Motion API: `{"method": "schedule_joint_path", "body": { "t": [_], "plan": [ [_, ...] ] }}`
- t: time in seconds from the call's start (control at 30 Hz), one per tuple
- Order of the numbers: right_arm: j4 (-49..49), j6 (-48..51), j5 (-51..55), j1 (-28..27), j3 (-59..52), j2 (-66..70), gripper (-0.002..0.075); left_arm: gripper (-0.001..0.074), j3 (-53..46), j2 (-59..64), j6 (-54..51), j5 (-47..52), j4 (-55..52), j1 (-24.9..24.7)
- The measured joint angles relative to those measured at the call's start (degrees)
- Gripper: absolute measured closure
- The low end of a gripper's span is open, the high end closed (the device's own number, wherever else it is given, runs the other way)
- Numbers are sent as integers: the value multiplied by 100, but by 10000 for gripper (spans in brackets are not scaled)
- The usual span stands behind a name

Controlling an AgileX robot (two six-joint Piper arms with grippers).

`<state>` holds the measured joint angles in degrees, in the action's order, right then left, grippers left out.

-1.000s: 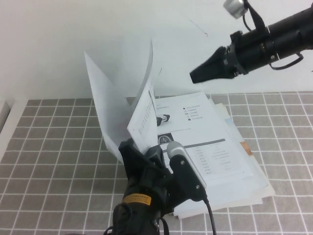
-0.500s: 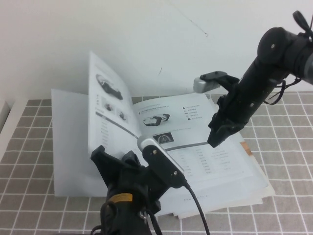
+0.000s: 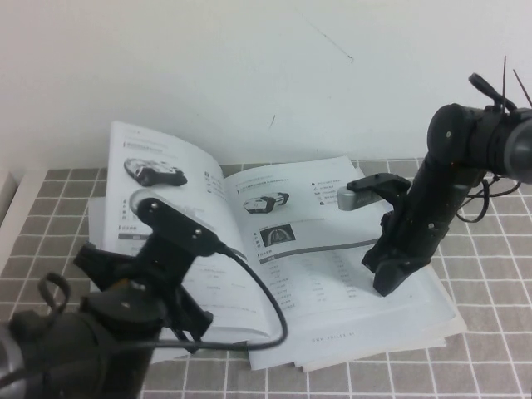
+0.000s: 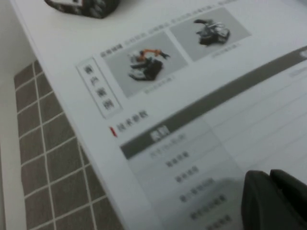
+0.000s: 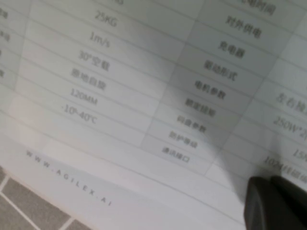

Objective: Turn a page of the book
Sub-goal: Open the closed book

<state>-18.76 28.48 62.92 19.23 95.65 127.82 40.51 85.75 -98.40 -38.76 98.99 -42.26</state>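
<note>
The book lies open on the tiled table. The page with the black vehicle photo lies turned over on the left side, slightly raised; it fills the left wrist view. My left gripper is shut, its tips at the page's grey-lined table, with nothing seen between them. In the high view my left arm hides it. My right gripper is shut and points down onto the right-hand page, near its lower outer part. It also shows in the right wrist view against that page's table.
Other booklets lie stacked under the book, their edges sticking out at the front right. The grey tiled surface surrounds the stack. A white wall stands behind. A white ledge runs along the far left.
The page stood upright over the spine a second ago; it has swung left and come down. My left arm moved left with it. My right arm came down from the back right onto the right-hand page.
</note>
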Motion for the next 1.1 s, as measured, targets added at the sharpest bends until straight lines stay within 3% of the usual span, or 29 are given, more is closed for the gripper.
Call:
{"method": "schedule_joint_path", "body": {
  "t": [0.2,0.4,0.63,0.93,1.1],
  "plan": [
    [-108,58,-379,7,-516,-183,727,738,0,-9,-590,879,179,1204],
    [-372,165,-459,61,-950,-408,727,738,0,-13,-794,1564,191,1873],
    [-359,165,-383,341,-1197,-969,727,738,0,-13,-837,2031,191,1930],
    [-348,191,-1575,341,-1205,-1648,727,738,0,16,-837,2214,180,1943],
    [-371,205,-1741,341,-1210,-1580,727,738,0,460,-837,2250,158,1973]
  ]
}}
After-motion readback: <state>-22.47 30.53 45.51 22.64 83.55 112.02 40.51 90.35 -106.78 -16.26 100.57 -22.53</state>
